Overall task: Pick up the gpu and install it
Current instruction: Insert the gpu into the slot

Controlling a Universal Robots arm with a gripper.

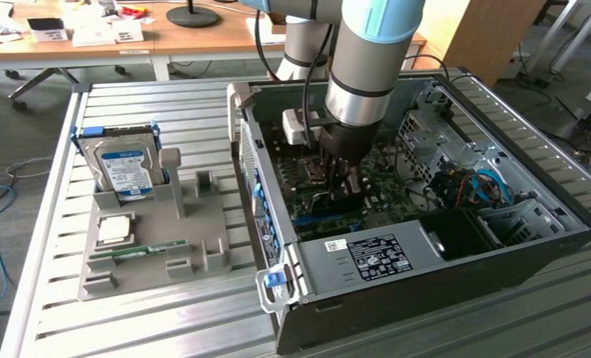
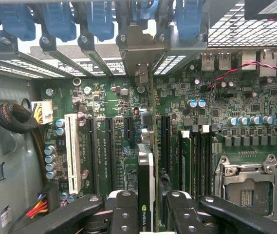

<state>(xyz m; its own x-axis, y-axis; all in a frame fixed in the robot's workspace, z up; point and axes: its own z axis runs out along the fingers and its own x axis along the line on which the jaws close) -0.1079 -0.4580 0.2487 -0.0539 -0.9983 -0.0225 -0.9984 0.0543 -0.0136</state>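
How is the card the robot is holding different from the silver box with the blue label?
The gpu is a thin dark card; the hard drive is a thick silver box with a blue label. The gpu sits gripped edge-on in the gripper inside the computer case, over the green motherboard; the hard drive stands alone in a grey holder outside it. Both are upright computer parts.

A slatted metal table [image 1: 156, 112] fills most of the exterior view. On it, at the frame's left, lies a grey holder tray [image 1: 176, 246] carrying parts. At the centre and right stands an open black computer case [image 1: 425, 298], close beside the tray, reaching toward the lower right.
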